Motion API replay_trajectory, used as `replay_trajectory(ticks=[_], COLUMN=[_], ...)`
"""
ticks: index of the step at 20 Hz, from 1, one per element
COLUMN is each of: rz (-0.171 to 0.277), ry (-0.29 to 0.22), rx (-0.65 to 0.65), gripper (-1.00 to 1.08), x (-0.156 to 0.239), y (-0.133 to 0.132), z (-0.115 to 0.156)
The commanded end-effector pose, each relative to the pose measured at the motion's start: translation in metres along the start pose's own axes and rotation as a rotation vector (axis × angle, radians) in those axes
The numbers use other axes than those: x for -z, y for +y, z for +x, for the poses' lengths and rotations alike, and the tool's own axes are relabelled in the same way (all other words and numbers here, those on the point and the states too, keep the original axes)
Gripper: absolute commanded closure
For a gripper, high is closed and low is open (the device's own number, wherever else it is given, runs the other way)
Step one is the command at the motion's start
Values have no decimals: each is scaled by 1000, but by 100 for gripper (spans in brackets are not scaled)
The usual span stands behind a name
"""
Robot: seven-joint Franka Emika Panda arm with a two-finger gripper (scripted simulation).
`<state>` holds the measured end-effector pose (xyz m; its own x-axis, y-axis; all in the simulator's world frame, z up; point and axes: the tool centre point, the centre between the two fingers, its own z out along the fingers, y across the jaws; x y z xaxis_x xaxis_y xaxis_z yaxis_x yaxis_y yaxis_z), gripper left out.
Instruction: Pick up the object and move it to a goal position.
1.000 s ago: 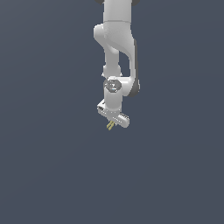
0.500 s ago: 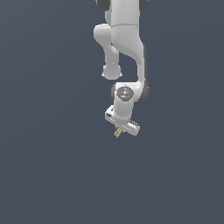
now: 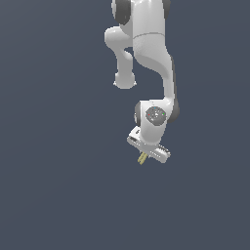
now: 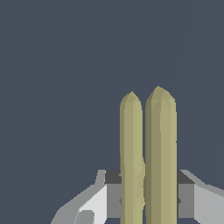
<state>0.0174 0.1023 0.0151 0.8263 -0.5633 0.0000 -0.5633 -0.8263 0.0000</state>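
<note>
The object [image 3: 142, 158] is a tiny yellow-tan piece with two slender prongs, sticking out below the white hand of the arm in the exterior view. In the wrist view the object [image 4: 148, 157] shows as two rod-like prongs side by side, pointing away from the camera. My gripper [image 4: 146, 199] is shut on the object, one finger [image 4: 98, 199] pressed on each outer side of the pair. In the exterior view the gripper [image 3: 144, 155] hangs in mid-air over the flat dark grey background, with its fingers too small to make out.
The white arm [image 3: 146, 58] comes down from the top of the exterior view. Around it there is only uniform dark grey-blue background, with no other objects or edges in sight.
The arm has carried the hand and the held object toward the exterior view's right and a little lower. The grip on the object looks unchanged.
</note>
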Motion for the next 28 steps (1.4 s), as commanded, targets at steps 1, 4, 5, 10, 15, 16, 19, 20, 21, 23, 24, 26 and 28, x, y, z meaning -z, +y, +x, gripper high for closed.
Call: replay_trajectory(ticks=[1, 4, 5, 10, 15, 16, 19, 20, 21, 23, 24, 26, 28], rz=[0, 0, 0, 0, 0, 0, 0, 0, 0, 0, 0, 0, 0], ry=[0, 0, 0, 0, 0, 0, 0, 0, 0, 0, 0, 0, 0], rx=[-1, -1, -1, -1, -1, -1, -1, -1, -1, -1, -1, -1, -1], gripper=[108, 108, 108, 108, 108, 108, 108, 108, 108, 108, 108, 108, 108], x=[0, 0, 0, 0, 0, 0, 0, 0, 0, 0, 0, 0, 0], y=[-16, -35, -40, -67, -91, -96, -107, -111, -114, -119, -121, -125, -128], z=[4, 9, 10, 18, 24, 25, 29, 30, 31, 32, 33, 34, 35])
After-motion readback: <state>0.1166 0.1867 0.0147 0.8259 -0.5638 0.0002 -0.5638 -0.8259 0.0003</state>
